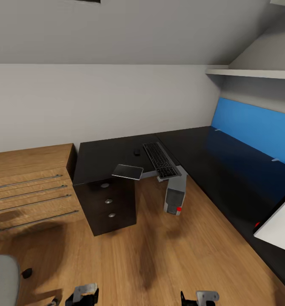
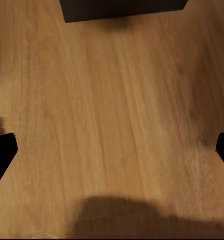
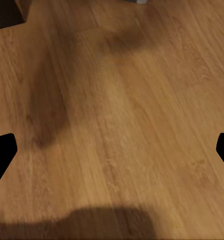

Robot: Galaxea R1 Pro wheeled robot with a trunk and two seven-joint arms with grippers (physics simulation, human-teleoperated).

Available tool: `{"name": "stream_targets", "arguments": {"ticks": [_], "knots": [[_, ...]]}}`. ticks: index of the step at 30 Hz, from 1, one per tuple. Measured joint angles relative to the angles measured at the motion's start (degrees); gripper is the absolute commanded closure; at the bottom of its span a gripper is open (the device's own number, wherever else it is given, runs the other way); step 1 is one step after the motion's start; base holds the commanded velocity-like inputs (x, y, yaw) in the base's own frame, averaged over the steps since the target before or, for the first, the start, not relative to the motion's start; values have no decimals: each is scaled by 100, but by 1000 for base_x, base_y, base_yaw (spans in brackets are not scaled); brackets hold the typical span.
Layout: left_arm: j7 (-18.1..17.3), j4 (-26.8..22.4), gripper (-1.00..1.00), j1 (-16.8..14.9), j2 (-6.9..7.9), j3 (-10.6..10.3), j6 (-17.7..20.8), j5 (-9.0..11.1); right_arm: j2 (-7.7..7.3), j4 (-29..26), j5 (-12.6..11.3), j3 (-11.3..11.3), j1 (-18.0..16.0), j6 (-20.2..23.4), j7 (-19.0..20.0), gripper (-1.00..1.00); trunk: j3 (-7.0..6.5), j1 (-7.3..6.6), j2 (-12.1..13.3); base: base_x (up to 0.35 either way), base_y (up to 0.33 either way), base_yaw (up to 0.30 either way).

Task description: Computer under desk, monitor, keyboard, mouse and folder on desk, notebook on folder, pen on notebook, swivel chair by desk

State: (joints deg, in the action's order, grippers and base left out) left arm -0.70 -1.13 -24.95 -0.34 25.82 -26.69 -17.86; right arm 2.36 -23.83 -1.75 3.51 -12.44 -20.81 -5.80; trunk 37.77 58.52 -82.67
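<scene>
The black-topped desk [image 1: 210,157] runs in an L, with a blue back panel along its right arm. On its corner lies the keyboard [image 1: 161,160], its near end overhanging the edge. The small dark mouse [image 1: 137,152] sits just left of it. A flat dark grey pad [image 1: 127,171], likely the notebook, juts over the desk edge. The pale computer [image 1: 175,194] stands on the floor under the keyboard. The monitor's white back [image 1: 278,227] shows at the right. The swivel chair's grey seat [image 1: 2,280] is at bottom left. Both grippers [image 2: 112,150] [image 3: 112,150] hang open over bare floor. Folder and pen are out of view.
A light wooden drawer chest [image 1: 29,187] stands against the far wall, left of the desk. A black drawer pedestal [image 1: 110,208] sits under the desk's left end. A white shelf [image 1: 253,73] hangs above the blue panel. Wooden floor [image 1: 159,255] stretches between me and the desk.
</scene>
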Motion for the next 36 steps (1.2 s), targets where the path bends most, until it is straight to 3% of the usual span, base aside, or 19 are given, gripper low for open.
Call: {"name": "stream_targets", "arguments": {"ticks": [6,14,22,36], "knots": [[-70,0,-100,457,8,-2,-456,-8,-9,-20,-18,-9,1,-109,10,-100,-1,0,0,0,0,0],[-86,0,-100,959,16,5,-585,3,-21,149,-17,-8,0,-828,24,-100,-1,0,0,0,0,0],[-88,0,-100,1048,-19,10,-581,84,-25,579,-21,-5,1,-1158,31,-100,-1,-1,0,12,-55,0],[-55,0,-100,1055,-116,20,-545,99,-30,638,-26,-19,0,-1305,30,-100,-1,0,0,60,-222,0]]}}
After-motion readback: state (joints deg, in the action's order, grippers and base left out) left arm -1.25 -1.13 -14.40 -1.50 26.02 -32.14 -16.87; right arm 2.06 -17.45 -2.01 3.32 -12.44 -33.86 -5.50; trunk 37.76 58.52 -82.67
